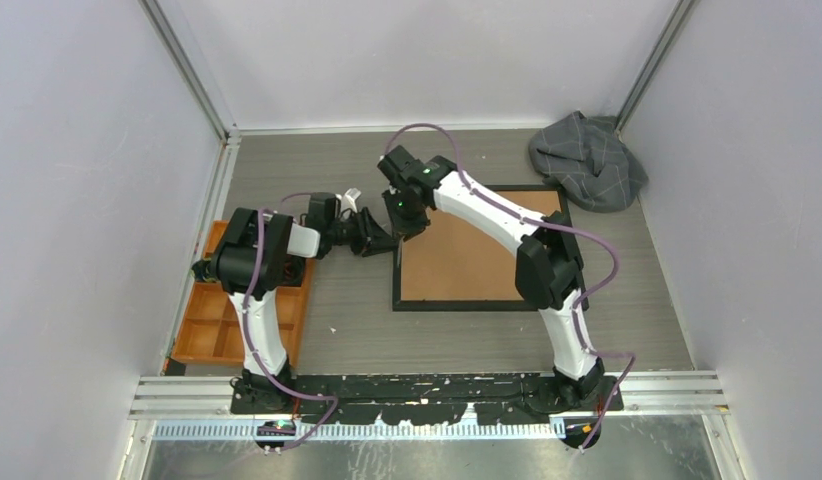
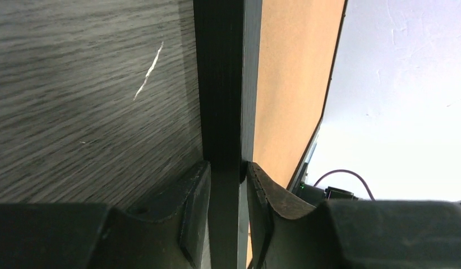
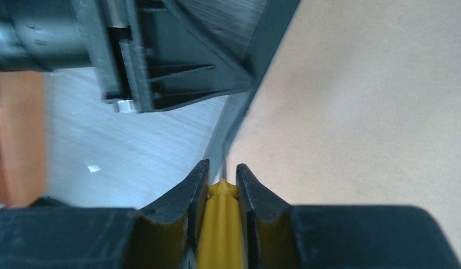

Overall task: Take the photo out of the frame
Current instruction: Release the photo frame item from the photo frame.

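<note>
The frame point(image 1: 467, 260) lies face down mid-table, brown back up, long axis left-right. The left gripper point(image 2: 225, 171) clamps its left black border; the right gripper point(image 3: 222, 174) pinches a yellow piece point(image 3: 220, 224) beside it. Bare tabletop point(image 1: 357, 320) borders near and left; a grey cloth point(image 1: 587, 160) crowds the far-right corner

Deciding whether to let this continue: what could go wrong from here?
1. Left gripper pinches only the frame's thin black edge; it may slip under prying.
2. Right gripper holds a narrow yellow tool at the seam beside the brown backing board; the tip could skid or gouge.
3. Both grippers crowd the same edge and could collide.
</note>
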`<state>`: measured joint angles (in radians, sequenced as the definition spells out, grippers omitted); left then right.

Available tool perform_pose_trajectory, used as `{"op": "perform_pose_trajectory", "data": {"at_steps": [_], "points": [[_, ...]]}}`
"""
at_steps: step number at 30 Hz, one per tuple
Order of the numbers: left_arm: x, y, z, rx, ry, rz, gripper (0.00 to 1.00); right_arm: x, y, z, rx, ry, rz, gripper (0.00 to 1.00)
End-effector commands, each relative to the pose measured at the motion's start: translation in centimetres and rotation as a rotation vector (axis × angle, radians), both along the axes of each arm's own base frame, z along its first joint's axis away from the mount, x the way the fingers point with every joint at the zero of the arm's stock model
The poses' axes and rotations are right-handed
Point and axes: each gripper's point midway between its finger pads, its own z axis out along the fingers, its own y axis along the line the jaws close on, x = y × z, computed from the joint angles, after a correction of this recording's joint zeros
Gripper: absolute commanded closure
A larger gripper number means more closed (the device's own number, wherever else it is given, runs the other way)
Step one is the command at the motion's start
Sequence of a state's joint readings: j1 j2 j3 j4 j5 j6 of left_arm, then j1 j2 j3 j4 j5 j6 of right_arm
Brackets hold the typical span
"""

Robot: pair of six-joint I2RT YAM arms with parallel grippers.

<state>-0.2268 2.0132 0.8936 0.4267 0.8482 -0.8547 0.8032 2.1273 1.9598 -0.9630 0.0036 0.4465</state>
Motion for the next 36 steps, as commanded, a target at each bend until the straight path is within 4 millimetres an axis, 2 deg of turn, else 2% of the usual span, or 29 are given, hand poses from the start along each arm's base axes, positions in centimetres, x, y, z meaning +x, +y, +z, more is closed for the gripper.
{"op": "perform_pose_trajectory", "data": {"at_steps": [1, 5, 9, 14, 16, 19, 25, 31, 36], "points": [[-0.7, 0.1, -2.6, 0.128, 0.014, 0.028, 0.66, 0.1, 3.1, 11.2, 0.421, -0.062, 0.146, 0.99], [0.7, 1.3, -0.8, 0.111, -0.027, 0.066, 0.61, 2.5, 0.4, 13.0, 0.526, -0.084, 0.115, 0.99], [2.2, 1.9, 1.0, 0.112, -0.088, 0.080, 0.55, 6.4, -2.0, 12.7, 0.618, -0.111, 0.012, 0.99], [5.1, 2.5, 3.1, 0.123, -0.166, 0.108, 0.51, 11.9, -5.6, 9.4, 0.582, -0.251, -0.070, 0.99], [6.3, 2.8, 3.3, 0.136, -0.183, 0.121, 0.50, 14.4, -7.0, 8.3, 0.602, -0.292, -0.130, 0.99], [7.8, 2.7, 2.9, 0.129, -0.168, 0.131, 0.52, 16.6, -8.6, 5.9, 0.594, -0.302, -0.185, 0.99], [9.8, 2.3, 1.0, 0.121, -0.130, 0.137, 0.52, 17.1, -8.9, 1.9, 0.613, -0.288, -0.211, 0.99], [11.1, 1.3, 0.7, 0.058, -0.095, 0.135, 0.52, 17.1, -8.1, 0.0, 0.761, -0.300, -0.251, 0.99], [10.6, 0.3, 0.1, 0.030, -0.074, 0.116, 0.52, 16.5, -8.3, -1.2, 0.826, -0.266, -0.283, 0.99]]}}
